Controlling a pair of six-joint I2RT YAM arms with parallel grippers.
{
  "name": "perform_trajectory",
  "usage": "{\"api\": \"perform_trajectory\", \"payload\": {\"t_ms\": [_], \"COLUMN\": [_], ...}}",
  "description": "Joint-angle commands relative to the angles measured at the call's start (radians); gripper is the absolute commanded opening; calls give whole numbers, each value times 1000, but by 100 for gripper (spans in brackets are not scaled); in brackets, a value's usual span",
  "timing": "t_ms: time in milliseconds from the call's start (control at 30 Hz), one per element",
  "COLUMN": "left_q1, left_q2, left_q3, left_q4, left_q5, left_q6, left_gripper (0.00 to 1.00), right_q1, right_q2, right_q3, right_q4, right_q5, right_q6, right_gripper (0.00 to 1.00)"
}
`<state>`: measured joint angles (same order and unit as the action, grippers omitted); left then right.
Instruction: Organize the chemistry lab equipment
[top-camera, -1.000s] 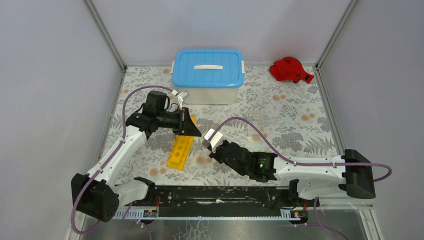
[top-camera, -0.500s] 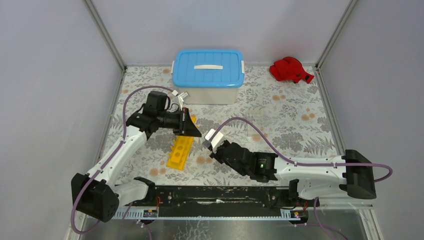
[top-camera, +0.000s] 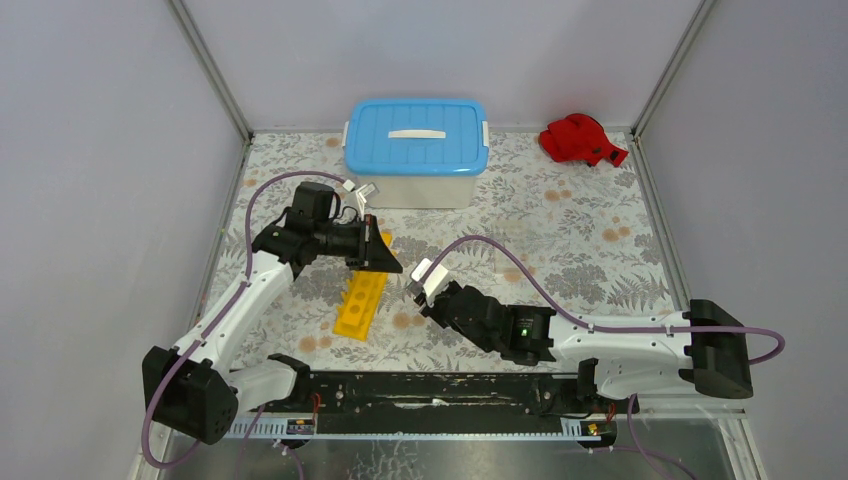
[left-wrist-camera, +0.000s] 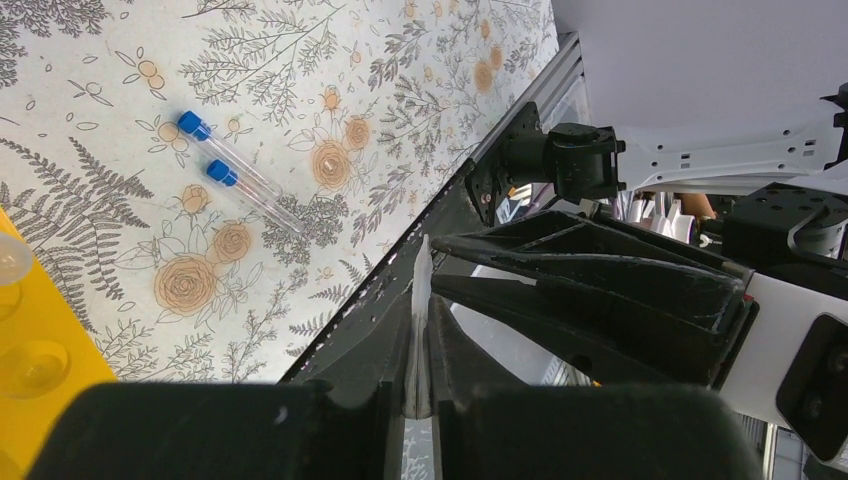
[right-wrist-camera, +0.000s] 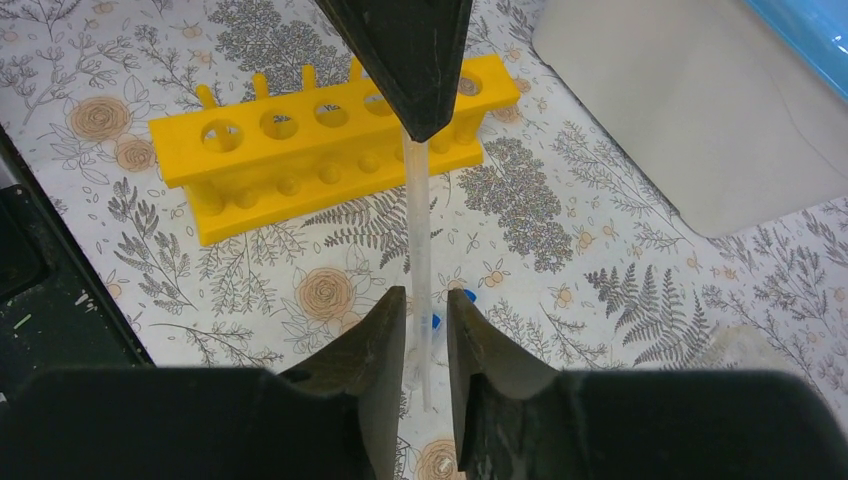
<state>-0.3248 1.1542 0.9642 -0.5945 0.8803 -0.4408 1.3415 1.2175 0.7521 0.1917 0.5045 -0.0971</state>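
**Tube handover beside the rack.** Your left claw (left-wrist-camera: 420, 350) is clamped on one end of a clear tube (right-wrist-camera: 417, 230). Your right claw (right-wrist-camera: 426, 295) faces it tip to tip with its jaws slightly parted. The tube runs through that gap, apparently ungripped, though you cannot tell whether it brushes one pad. The opposed pose suggests a transfer, leaving the left claw as sole carrier, since it sits nearer the yellow rack (right-wrist-camera: 300, 160). The held tube hangs in the air between the claws, just beside the rack's far end. The rack itself lies left of the counter's (top-camera: 590, 250) middle, toward the near edge. Two more blue-capped tubes (left-wrist-camera: 218, 172) lie side by side on the counter below the claws, near the rack. The held tube is thin, straight, smooth and transparent, so expect a narrow, slippery pinch. The rack looks like rigid moulded plastic: a top tier with a row of round holes, a base with matching dimples, and short pegs along one edge. A flat floral-printed sheet covers the counter. A white tub (top-camera: 417, 150) with a blue lid stands at the far edge, and a crumpled red cloth (top-camera: 580, 140) fills the far right corner.
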Motion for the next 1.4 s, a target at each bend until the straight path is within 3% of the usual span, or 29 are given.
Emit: {"api": "perform_trajectory", "payload": {"t_ms": [0, 300, 567, 900, 1367], "left_q1": [6, 7, 7, -21, -197], "left_q2": [-16, -19, 1, 1, 99], "left_q3": [32, 57, 191, 321, 415], "left_q4": [38, 28, -69, -149, -201], "left_q5": [-22, -75, -300, -695, -1052], "left_q6": [-10, -8, 37, 91, 139], "left_gripper": [1, 0, 1, 1, 1], "right_q1": [-7, -8, -10, -11, -20], "right_q2": [-30, -47, -91, -107, -91], "right_q3": [-2, -17, -41, -60, -81], "right_q4": [33, 45, 48, 67, 96], "right_q5": [12, 34, 98, 216, 259], "right_q6": [-6, -6, 23, 38, 37], "right_gripper": [30, 51, 60, 64, 65]}}
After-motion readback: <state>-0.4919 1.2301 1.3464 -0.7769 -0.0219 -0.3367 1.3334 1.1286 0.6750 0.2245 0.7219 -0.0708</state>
